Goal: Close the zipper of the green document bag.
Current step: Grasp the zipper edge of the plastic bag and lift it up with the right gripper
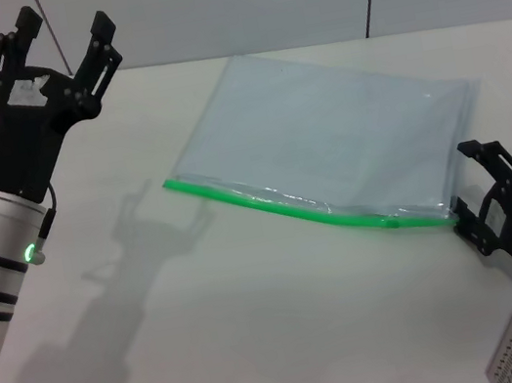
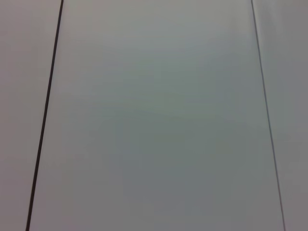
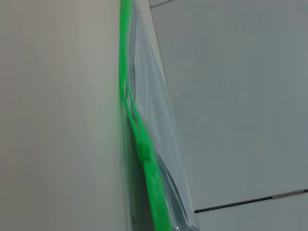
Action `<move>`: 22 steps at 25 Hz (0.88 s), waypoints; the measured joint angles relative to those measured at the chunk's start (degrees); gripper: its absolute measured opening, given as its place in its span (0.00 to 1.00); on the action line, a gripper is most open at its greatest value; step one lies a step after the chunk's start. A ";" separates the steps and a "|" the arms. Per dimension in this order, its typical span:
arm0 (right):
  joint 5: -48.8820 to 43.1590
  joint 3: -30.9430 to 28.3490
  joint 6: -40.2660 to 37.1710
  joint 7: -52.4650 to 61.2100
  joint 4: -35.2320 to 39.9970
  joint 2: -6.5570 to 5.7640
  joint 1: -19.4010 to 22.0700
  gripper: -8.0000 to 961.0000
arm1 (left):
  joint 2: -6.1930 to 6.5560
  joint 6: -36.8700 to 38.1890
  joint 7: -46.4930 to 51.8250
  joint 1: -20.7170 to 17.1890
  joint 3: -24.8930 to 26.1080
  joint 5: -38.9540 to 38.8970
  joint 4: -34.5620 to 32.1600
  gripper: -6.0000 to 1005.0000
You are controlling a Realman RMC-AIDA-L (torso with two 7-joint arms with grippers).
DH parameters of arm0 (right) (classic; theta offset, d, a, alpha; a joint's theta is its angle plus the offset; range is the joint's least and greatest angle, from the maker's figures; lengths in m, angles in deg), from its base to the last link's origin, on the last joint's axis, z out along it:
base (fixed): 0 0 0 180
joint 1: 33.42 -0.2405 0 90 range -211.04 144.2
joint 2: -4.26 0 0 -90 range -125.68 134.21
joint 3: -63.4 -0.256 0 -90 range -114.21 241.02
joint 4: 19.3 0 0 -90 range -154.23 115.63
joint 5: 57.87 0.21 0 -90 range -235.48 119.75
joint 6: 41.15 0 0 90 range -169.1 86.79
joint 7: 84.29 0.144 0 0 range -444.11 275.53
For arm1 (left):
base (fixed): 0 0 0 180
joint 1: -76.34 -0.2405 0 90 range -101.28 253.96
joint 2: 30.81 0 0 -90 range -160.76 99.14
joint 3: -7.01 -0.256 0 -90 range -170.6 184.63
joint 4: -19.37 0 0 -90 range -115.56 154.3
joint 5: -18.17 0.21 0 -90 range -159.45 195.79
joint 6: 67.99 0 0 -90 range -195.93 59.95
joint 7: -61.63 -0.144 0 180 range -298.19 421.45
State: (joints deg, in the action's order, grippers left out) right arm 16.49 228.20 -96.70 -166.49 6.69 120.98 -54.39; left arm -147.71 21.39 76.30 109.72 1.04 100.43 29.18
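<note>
The green document bag (image 1: 326, 139) lies flat on the table, a translucent pale blue-grey pouch. Its zipper (image 1: 268, 204) runs along the near long edge as a bright green strip. The small slider (image 1: 392, 221) sits near the strip's right end, and it also shows up close as the slider (image 3: 144, 153) in the right wrist view. There the zipper (image 3: 126, 91) splits into two strands beyond the slider. My right gripper (image 1: 470, 188) is open at the bag's right near corner, its fingers on either side of the edge. My left gripper (image 1: 66, 29) hangs raised and open at the far left, away from the bag.
The white table (image 1: 212, 338) spreads around the bag. A grey wall with dark seams (image 2: 45, 120) stands behind it and fills the left wrist view.
</note>
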 joint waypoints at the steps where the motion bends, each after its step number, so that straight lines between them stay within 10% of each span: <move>1: -0.16 -0.01 0.21 -0.01 0.04 -0.01 -0.12 0.91 | 0.00 0.00 0.00 0.02 0.00 0.00 0.00 0.86; 22: -7.15 0.00 0.64 1.92 2.35 -0.13 -2.66 0.91 | 0.00 0.00 0.01 0.11 0.00 0.00 0.13 0.86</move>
State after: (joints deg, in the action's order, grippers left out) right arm 9.34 228.20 -96.06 -164.57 9.03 120.86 -57.05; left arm -147.71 21.39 76.31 109.83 1.04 100.43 29.32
